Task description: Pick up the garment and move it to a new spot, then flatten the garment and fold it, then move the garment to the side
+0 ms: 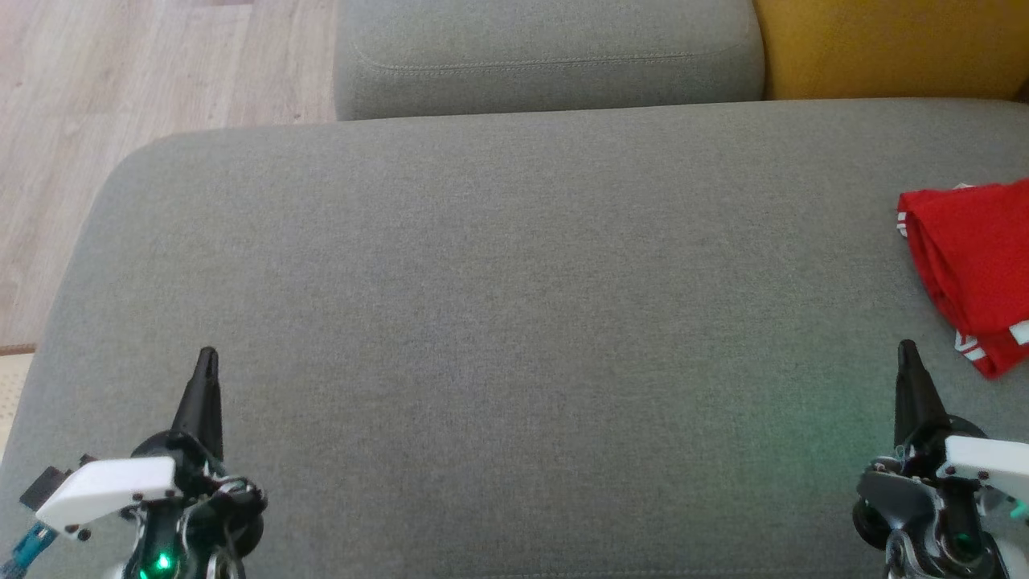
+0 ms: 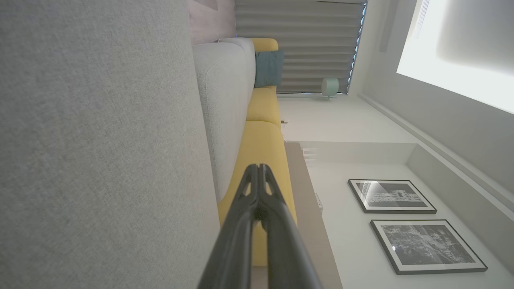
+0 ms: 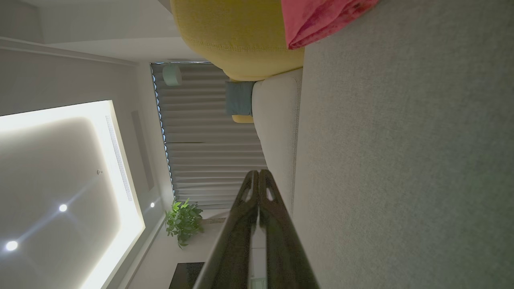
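Garment: we see the red garment, white stripes at its edges, lying in loose folds at the right edge of the grey sofa seat, apart from both claws.
Left gripper: our left gripper hangs over the seat's lower left, its fingers pressed together on nothing, well apart from the garment.
Right gripper: our right gripper sits at the lower right, its fingers likewise pressed together and empty, near the garment's lower end without touching it.
Backdrop: a grey back cushion and a yellow cushion line the seat's far side, and wooden floor shows at the left.
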Controlling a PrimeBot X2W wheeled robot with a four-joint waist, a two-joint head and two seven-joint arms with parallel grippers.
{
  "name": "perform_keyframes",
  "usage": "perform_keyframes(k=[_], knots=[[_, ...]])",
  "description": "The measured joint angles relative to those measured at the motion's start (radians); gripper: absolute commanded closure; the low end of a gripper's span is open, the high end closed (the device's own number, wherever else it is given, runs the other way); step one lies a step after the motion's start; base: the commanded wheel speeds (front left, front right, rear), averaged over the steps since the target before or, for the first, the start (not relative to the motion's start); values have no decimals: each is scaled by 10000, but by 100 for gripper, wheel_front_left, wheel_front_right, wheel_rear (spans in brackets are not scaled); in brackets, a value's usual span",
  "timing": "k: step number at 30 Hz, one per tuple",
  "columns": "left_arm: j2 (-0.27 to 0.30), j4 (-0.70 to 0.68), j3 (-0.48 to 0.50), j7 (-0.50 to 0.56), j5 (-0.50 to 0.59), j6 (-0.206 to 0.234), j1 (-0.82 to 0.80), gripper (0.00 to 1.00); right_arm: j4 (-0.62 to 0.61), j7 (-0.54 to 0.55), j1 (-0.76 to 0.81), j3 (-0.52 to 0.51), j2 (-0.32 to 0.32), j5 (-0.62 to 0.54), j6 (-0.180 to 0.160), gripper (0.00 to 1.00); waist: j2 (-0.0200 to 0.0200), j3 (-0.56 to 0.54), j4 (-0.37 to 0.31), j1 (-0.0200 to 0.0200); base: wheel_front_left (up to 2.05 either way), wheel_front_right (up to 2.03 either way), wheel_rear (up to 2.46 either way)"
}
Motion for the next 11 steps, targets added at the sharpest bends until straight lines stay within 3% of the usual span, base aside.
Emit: perform_keyframes(k=[11], knots=[[-8,0,13,2,2,0,-1,100,0,0,0,0,0,0,0,100,0,0,0,0,0,0,0]])
